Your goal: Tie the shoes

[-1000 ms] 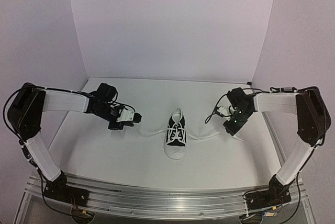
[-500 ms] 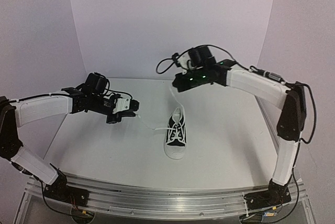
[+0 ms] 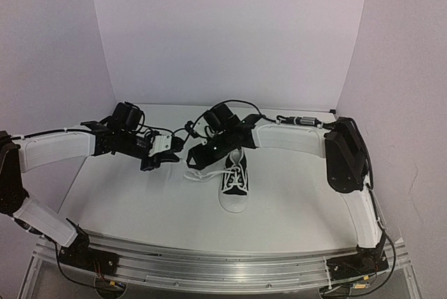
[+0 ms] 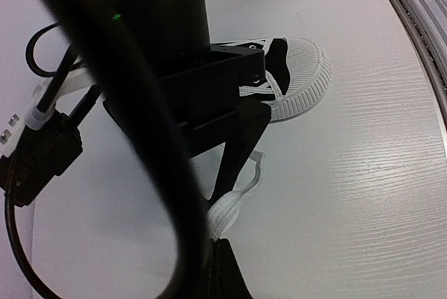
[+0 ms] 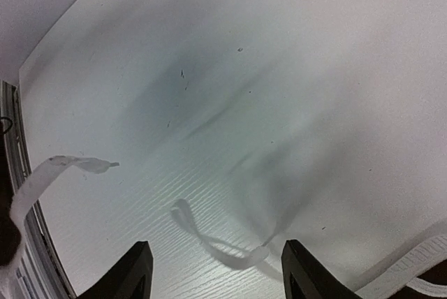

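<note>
The shoe (image 3: pixel 235 181), a small black sneaker with a white toe cap, stands mid-table with its toe toward the arms; it also shows in the left wrist view as shoe (image 4: pixel 297 75). Both white laces run left from it. My left gripper (image 3: pixel 179 151) is shut on one lace (image 4: pixel 229 212), pinched at its tips (image 4: pixel 215 243). My right gripper (image 3: pixel 195 165) has reached across to the shoe's left and hangs open above the table. A loop of lace (image 5: pixel 230 249) lies between its fingers (image 5: pixel 140 267), untouched.
The right arm's black wrist (image 4: pixel 202 96) fills the space between my left gripper and the shoe. Its cable (image 4: pixel 133 138) crosses the left wrist view. White walls (image 3: pixel 230 33) close in the back and sides. The metal rail (image 3: pixel 209 267) runs along the near edge.
The right arm swung from the shoe's right side, up over the back, then down to the shoe's left, and its jaws opened. The left gripper stays shut on the lace and has risen.
</note>
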Motion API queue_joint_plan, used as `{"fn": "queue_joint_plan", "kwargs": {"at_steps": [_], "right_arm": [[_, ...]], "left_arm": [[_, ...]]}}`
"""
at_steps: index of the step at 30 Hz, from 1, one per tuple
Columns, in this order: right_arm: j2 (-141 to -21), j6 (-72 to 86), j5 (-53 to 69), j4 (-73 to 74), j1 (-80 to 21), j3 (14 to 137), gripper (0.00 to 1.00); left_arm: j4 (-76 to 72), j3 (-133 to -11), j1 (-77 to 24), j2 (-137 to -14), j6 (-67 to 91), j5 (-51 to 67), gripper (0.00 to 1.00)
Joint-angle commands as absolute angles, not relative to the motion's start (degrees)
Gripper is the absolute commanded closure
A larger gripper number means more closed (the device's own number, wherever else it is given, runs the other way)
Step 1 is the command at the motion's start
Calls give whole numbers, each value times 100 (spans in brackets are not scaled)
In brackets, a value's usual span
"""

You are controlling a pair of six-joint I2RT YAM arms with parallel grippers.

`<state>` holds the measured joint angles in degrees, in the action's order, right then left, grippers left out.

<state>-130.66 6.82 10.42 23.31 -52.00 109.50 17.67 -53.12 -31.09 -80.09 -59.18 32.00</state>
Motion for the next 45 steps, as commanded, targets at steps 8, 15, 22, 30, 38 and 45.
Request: {"fn": "queue_joint_plan", "kwargs": {"at_steps": [8, 15, 22, 30, 38, 45], "right_arm": [[-11494, 327, 162, 2093, -5193, 10356, 18], [-10421, -142, 135, 1169, -5559, 8601, 35], [-11107, -1124, 238, -672, -6259, 7649, 30], [-12843, -1596, -617, -597, -6165, 9072, 19], [-13460, -1568, -264, -488, -5919, 9713, 18], [-13839, -1264, -46, -253, -5813, 10039, 18]], "left_arm": [[1136, -5497, -3113, -8153, -5087, 3189, 100], [715, -5843, -2890, -8784, -4448, 2791, 100], [528, -6225, -2637, -9464, -4578, 2521, 100], [436, -6265, -2634, -9732, -4745, 2768, 100], [285, -6302, -2637, -9847, -4788, 2826, 100], [291, -6340, -2637, -9897, -4764, 2824, 100]]}}
